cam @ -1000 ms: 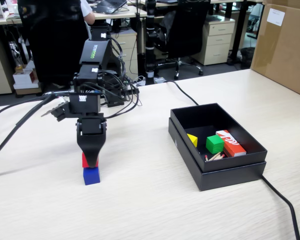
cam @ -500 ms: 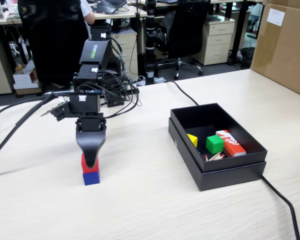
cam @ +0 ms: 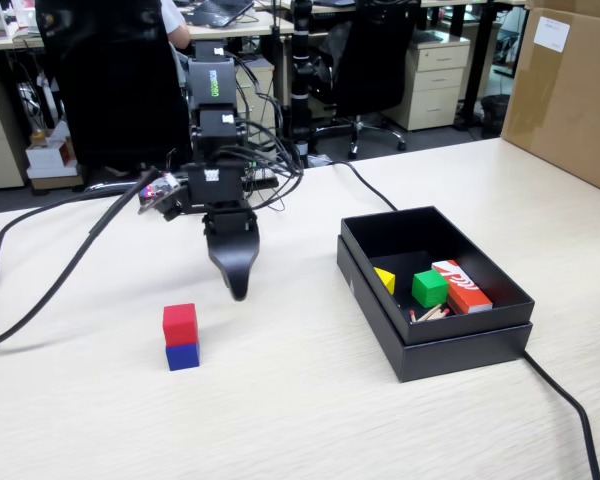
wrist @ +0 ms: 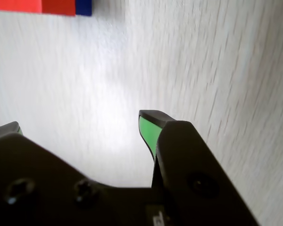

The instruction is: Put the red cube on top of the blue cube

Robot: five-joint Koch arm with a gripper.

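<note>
The red cube point(cam: 180, 323) rests squarely on top of the blue cube point(cam: 182, 356) on the pale wooden table, left of centre in the fixed view. In the wrist view both show at the top left edge, the red cube point(wrist: 35, 6) next to the blue cube point(wrist: 84, 7). My gripper point(cam: 237, 291) hangs above the table to the right of the stack, clear of it. In the wrist view the gripper point(wrist: 80, 123) is open, its green-padded fingertips point(wrist: 147, 131) wide apart with only bare table between them.
A black open box point(cam: 435, 330) stands to the right, holding a green cube point(cam: 429, 288), a yellow piece point(cam: 384, 279) and a red-orange and white box point(cam: 461, 285). Black cables point(cam: 40, 280) trail across the table's left side and another point(cam: 570, 405) at the right. A cardboard box point(cam: 568, 90) stands far right.
The gripper let go of the red cube, which stays on the blue cube. The arm rose and swung to the right, away from the stack.
</note>
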